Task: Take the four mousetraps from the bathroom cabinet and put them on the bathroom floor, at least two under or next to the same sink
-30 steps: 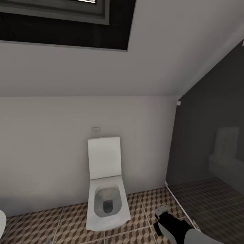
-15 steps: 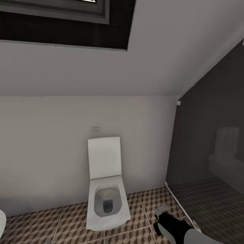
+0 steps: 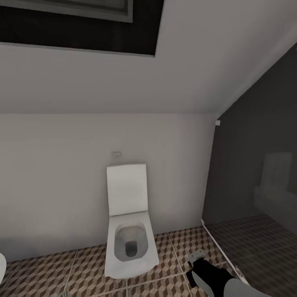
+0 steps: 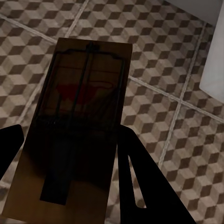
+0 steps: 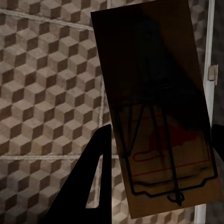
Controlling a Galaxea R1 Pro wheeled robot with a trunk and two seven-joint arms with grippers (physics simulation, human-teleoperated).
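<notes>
Left gripper (image 4: 70, 158) clamped on one mousetrap (image 4: 84, 121), dark fingers on both sides of its wooden base, held over bathroom floor (image 4: 177, 116); right gripper (image 5: 158, 154) likewise closed around second mousetrap (image 5: 158, 107) above tiles; right arm (image 3: 214, 278) low at near right in head view, toilet (image 3: 130, 241) ahead against far wall; carrying step, both traps off the ground; next probably find the sink, lower and release traps beside it.

Two mousetraps: one (image 4: 79, 126) centre of left wrist view, one (image 5: 156, 112) centre-right of right wrist view. One toilet (image 3: 128, 231) lower centre, head view.
</notes>
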